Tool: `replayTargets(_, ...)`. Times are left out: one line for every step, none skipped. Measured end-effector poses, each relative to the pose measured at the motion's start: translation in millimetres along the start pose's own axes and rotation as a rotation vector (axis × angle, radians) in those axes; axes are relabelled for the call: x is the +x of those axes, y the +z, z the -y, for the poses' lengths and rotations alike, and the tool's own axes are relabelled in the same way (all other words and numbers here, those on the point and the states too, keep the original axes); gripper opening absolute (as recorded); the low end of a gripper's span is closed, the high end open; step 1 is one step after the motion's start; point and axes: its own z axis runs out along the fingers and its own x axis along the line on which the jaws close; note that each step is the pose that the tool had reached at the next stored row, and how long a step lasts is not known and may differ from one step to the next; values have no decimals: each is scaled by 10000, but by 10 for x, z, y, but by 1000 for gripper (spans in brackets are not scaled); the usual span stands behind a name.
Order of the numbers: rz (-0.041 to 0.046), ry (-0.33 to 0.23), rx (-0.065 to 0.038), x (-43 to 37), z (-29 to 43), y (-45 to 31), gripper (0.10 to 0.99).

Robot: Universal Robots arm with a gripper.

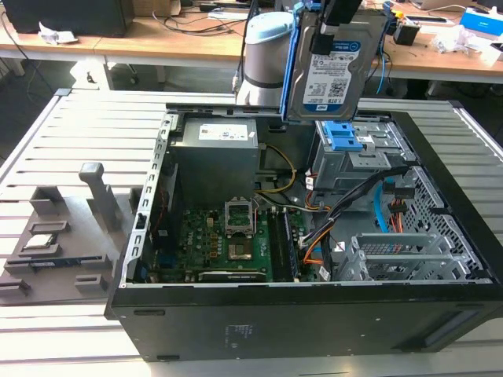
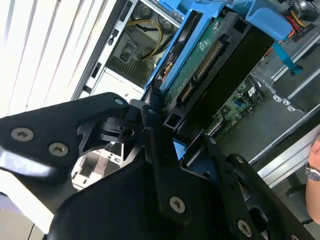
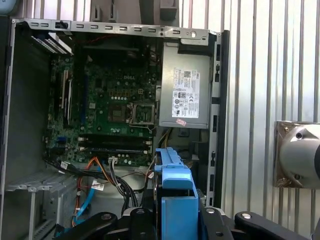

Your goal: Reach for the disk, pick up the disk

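The disk (image 1: 330, 75), a silver-grey hard drive with a white-and-blue label in a blue carrier, hangs upright in the air above the drive cage (image 1: 357, 157) of the open computer. My gripper (image 1: 334, 27) is shut on its upper edge. In the second wrist view the disk's (image 2: 210, 55) green circuit-board side and blue frame run away from my gripper (image 2: 170, 132), whose black fingers (image 2: 152, 117) clamp its end. The first wrist view looks down the blue carrier (image 3: 172, 190) held in my gripper (image 3: 175, 220), with the case far below.
The open black computer case (image 1: 259, 322) lies on a slatted white table, with motherboard (image 1: 228, 243), power supply (image 1: 216, 153) and cables inside. A grey fixture (image 1: 55, 236) with small chips sits at the exterior view's left. A person's wrist with a watch (image 2: 314, 167) is nearby.
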Motion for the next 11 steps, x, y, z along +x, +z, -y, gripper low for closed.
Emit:
replayTargets(1,-1,0,2,59,-2,369)
replayTargets(1,0,0,4,93,-3,369)
replayTargets(0,1,0,5,139,-6,369)
replayTargets(0,-1,0,6,172,-7,369)
replayTargets(0,0,0,8,227,-9,369)
replayTargets(2,-1,1,10,267,-10,369)
replayTargets(1,-1,0,10,285,-11,369)
replayTargets(1,1,0,11,290,-11,369)
replayTargets(2,0,0,12,290,-11,369)
replayTargets(2,0,0,15,290,-11,369)
replayTargets(1,-1,0,21,290,-12,369)
